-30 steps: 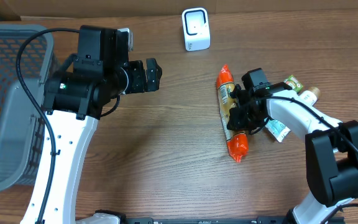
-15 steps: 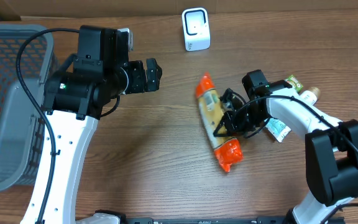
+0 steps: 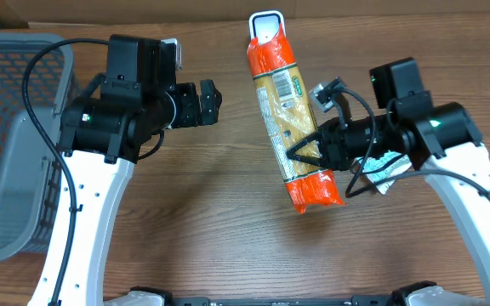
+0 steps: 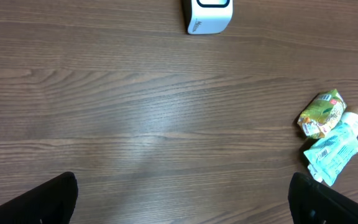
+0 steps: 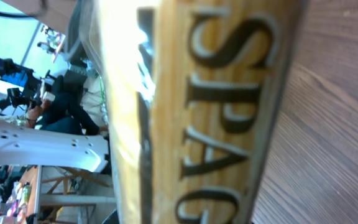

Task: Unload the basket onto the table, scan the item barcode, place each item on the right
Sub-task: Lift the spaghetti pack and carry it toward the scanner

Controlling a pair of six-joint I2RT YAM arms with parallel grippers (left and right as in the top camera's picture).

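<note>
Spaghetti pack (image 3: 292, 127) is off the worktop (image 3: 211, 212) and in the air, pinched at its lower half by my right claw (image 3: 309, 155), which is closed down narrow on the wrapper. In the overhead view it sits in the upper middle of the frame, tilted slightly, its orange top end overlapping the white scanner (image 3: 267, 17) at the top edge. My left claw (image 3: 213, 103) hangs spread wide and empty at upper left, beside the grey basket (image 3: 7, 127).

I judge the pick-up done and the presenting under way. What is left is getting the barcode in front of the scanner's window and getting a read. I can see the barcode in the overhead view, on the pack's upward face near its upper end.

The views disagree usefully. Overhead makes the pack look laid over the scanner. The left wrist view shows the scanner at its top edge with nothing in front of it and no pack at all, so I take the pack to be held well above it. That view also gives a clear look at the green pouch (image 4: 321, 114) and blue tube (image 4: 333, 155) at lower right. The right wrist view shows only the wrapper, close up, with large "SPAG" lettering.
</note>
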